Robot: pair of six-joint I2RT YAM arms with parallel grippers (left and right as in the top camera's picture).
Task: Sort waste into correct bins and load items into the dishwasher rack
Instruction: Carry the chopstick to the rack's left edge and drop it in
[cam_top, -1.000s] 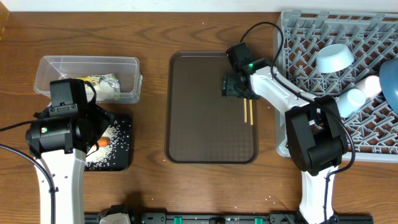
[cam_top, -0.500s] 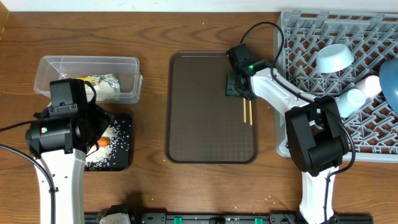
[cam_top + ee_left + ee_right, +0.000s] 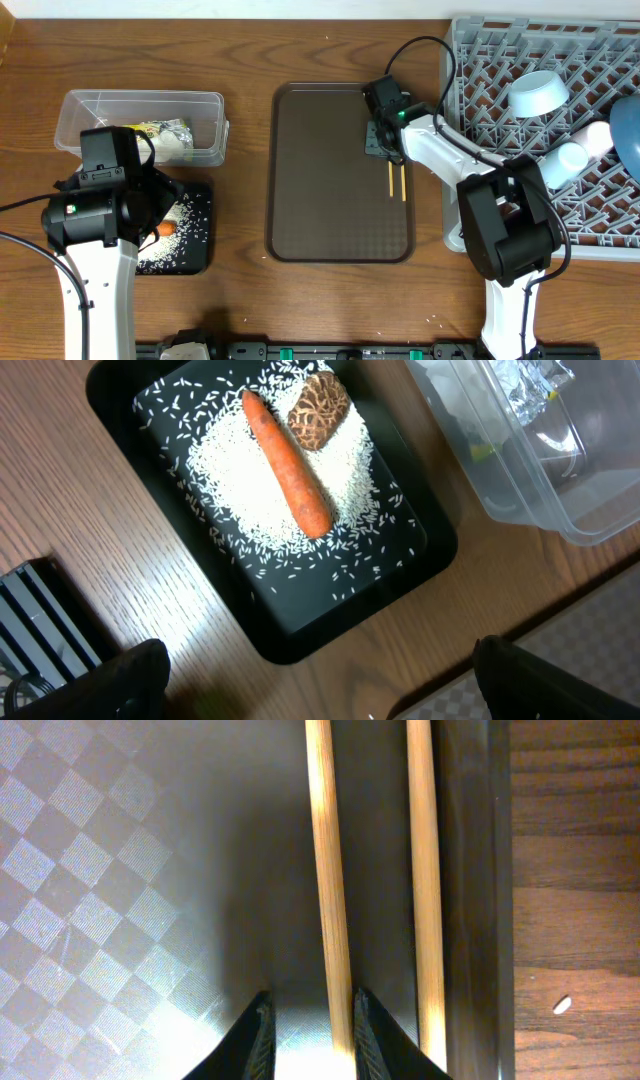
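Observation:
Two wooden chopsticks lie along the right side of the brown serving tray. My right gripper straddles the left chopstick; its jaws are narrow, the right finger touching the stick, the left one still apart from it. The other chopstick lies outside the jaws. My left gripper hangs wide open beside the black tray, which holds the carrot, a brown lump and rice. The snack wrapper sits in the clear tub.
The grey dishwasher rack at the right holds a light blue bowl, a light blue cup, a whitish cup and a dark blue dish. The serving tray's raised right rim runs close beside the chopsticks.
My right gripper has shifted slightly left over the chopsticks' top end and its jaws have narrowed around one stick. The left arm has not moved.

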